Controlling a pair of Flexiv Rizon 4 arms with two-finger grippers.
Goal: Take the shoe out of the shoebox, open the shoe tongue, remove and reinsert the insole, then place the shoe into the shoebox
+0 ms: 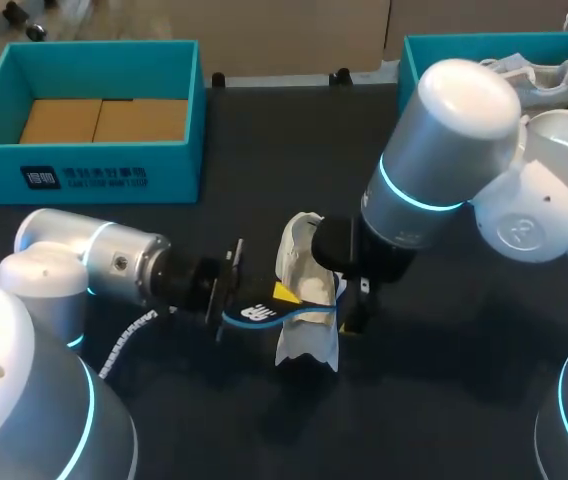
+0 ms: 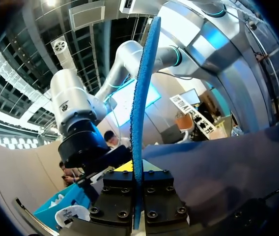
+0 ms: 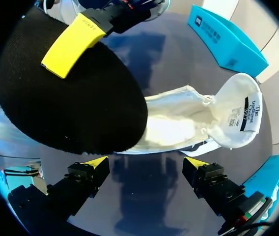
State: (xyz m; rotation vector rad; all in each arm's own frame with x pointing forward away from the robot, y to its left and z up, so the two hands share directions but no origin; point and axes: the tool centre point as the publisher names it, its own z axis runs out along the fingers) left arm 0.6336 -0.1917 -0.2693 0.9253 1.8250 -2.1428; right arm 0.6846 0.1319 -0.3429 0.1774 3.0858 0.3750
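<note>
Crosswise, at present: blue insole [image 1: 254,314] clamped flat between the closed fingers of the left pincer [image 2: 138,184], sticking out from that pincer toward the right and crossing over the middle of the white shoe [image 1: 309,285]. Shoe on the bench [image 1: 264,130] between the two arms, outside the teal shoebox [image 1: 114,175] at far left and the second box [image 1: 424,50] at far right, long axis running from near the robot toward those boxes, tongue [image 3: 240,118] pulled up and back, mouth gaping. Insole's long axis thus roughly square to the shoe's, not along it. Right pincer [image 3: 145,164] directly above the shoe, fingers spread wide, gripping nothing, shoe just ahead of its yellow tips. Judging by this: insole out, reinsertion pending. Calls for swinging the insole round until parallel with the shoe, then sliding in through the mouth under the tongue. Left arm nearer for that, being the holder; right better placed to steady the shoe or keep the tongue clear
</note>
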